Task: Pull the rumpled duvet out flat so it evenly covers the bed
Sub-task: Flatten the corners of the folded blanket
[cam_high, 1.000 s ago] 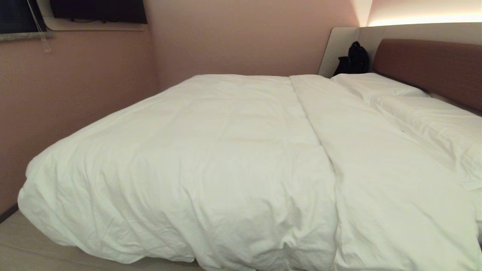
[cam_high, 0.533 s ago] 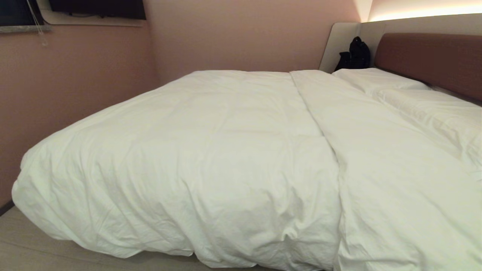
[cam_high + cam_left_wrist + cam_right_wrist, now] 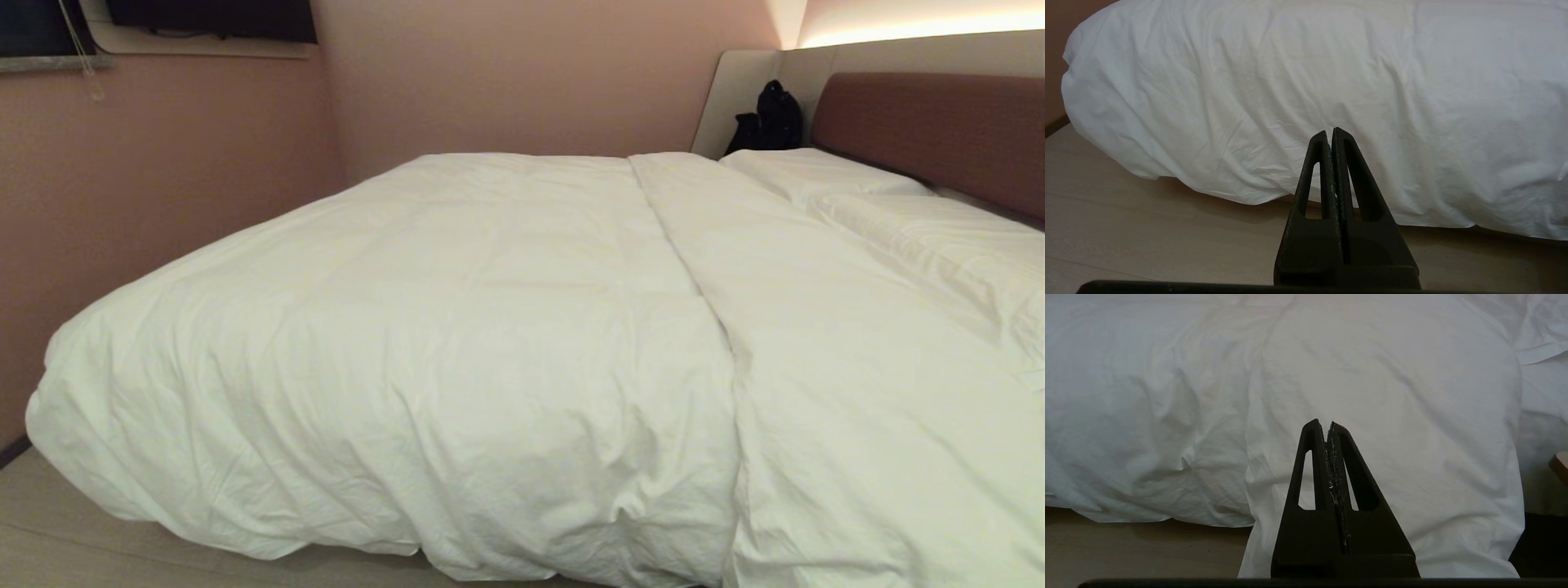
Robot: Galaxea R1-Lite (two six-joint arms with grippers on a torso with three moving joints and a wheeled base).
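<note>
Most of the wide low bed [image 3: 931, 139] with its reddish-brown padded headboard is under the thick, puffy white duvet [image 3: 424, 327], which lies spread across the mattress with its turned-back band running toward the white rectangular pillows [image 3: 816, 175] and its near edge drooping in creases over the side toward the pale wooden floor [image 3: 1126, 228]. Smaller and nearer, my black left gripper [image 3: 1330, 134] and black right gripper [image 3: 1326, 426] both hang before that drooping edge, apart from the cloth. Both have fingers pressed together and hold nothing, I judge because I am only lining up on the hem and no grasp is called for yet.
</note>
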